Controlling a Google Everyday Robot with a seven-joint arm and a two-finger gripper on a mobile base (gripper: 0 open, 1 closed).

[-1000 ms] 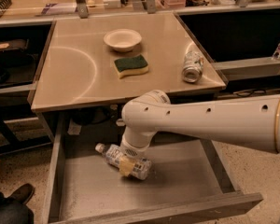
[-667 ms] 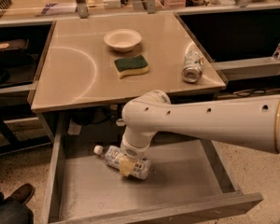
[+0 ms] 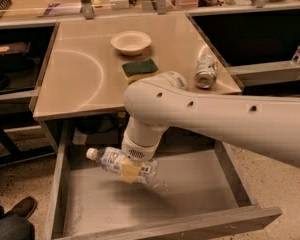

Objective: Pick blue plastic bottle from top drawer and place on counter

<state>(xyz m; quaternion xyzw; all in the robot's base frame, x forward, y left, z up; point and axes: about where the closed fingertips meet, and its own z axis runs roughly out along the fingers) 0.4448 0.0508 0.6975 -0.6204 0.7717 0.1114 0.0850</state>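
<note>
Low centre, the gripper [image 3: 131,172] clamps the blue plastic bottle [image 3: 111,160], small, clear and white-capped, held sideways just above the floor of the wide shallow grey top drawer [image 3: 200,184]. I'd raise it straight up above the edge of the smooth beige-tan counter [image 3: 75,89], then aim frame-left of the green rectangular sponge [image 3: 139,68].

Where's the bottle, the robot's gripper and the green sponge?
blue plastic bottle [image 3: 106,159]: camera view, label near the cap.
gripper [image 3: 131,172]: camera view, between its fingertips, clamped on the bottle.
green sponge [image 3: 140,67]: camera view, its green top.
</note>
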